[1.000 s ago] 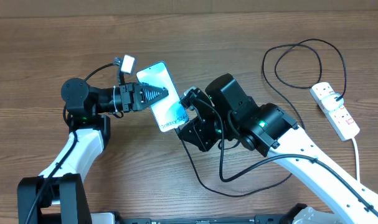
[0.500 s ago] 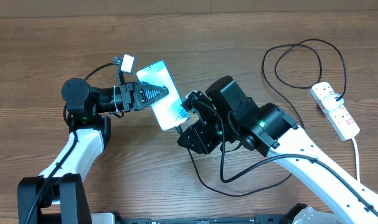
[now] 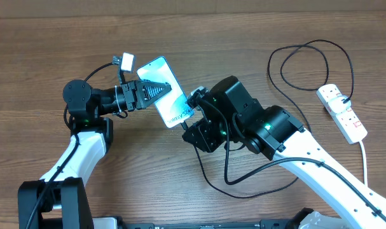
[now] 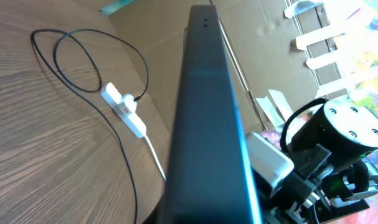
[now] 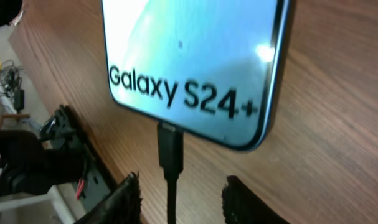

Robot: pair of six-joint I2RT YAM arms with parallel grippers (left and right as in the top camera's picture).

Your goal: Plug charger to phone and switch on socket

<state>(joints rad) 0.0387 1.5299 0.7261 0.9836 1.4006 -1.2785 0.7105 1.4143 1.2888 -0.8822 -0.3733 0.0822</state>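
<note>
The phone, light blue screen up, is held tilted above the table with my left gripper shut on its front and back. In the left wrist view only the phone's dark edge shows, and it hides the fingers. The charger's black plug sits in the port on the phone's bottom edge. My right gripper is open, with a finger on each side of the cable and not touching it. The charger cable loops across the table to the white socket at the far right.
The charger's far loop lies behind the socket, whose thick white cord runs toward the front edge. The right arm crosses the middle of the wooden table. A cardboard wall stands behind the socket.
My right gripper has opened off the plug, which stays in the phone. The left gripper has carried the phone a little toward the far side of the table.
</note>
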